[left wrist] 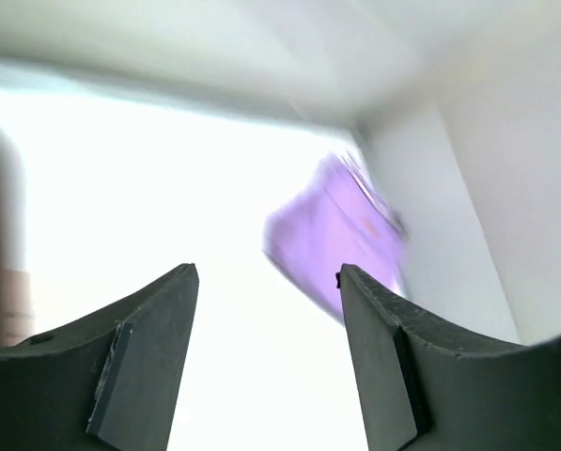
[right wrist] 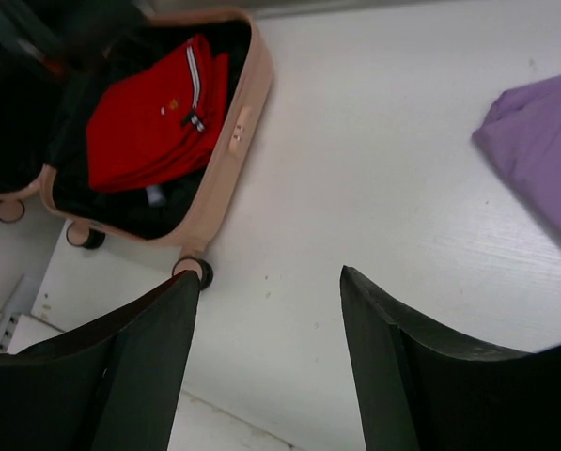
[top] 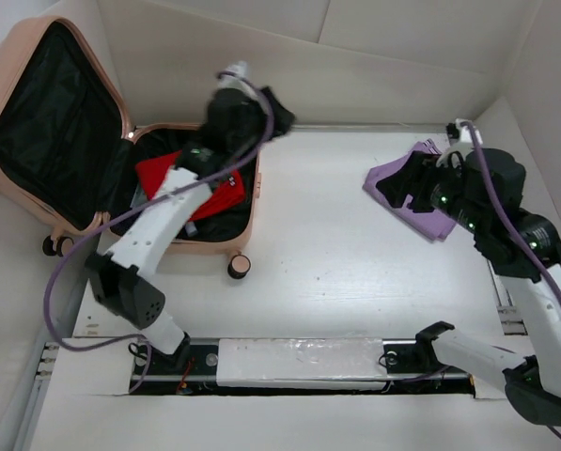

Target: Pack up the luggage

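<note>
Left gripper (left wrist: 266, 310) spread wide, empty, luggage (top: 254, 209) open right beneath it. Right gripper (right wrist: 271, 319) gaping too, purple garment (top: 428, 224) just below. Danger: a shallow pinch grabs one layer and it unfolds mid-carry.

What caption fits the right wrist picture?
Right fingers open above the table, red clothes packed in the pink luggage, purple cloth waiting nearby.

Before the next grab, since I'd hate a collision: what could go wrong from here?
1. The left arm stretches over the open luggage, above the red garment; anything brought in by the right pincer could bump it.
2. The purple garment lies across the table from the luggage; lifted by one edge, it may unfold and catch on the rim.
</note>
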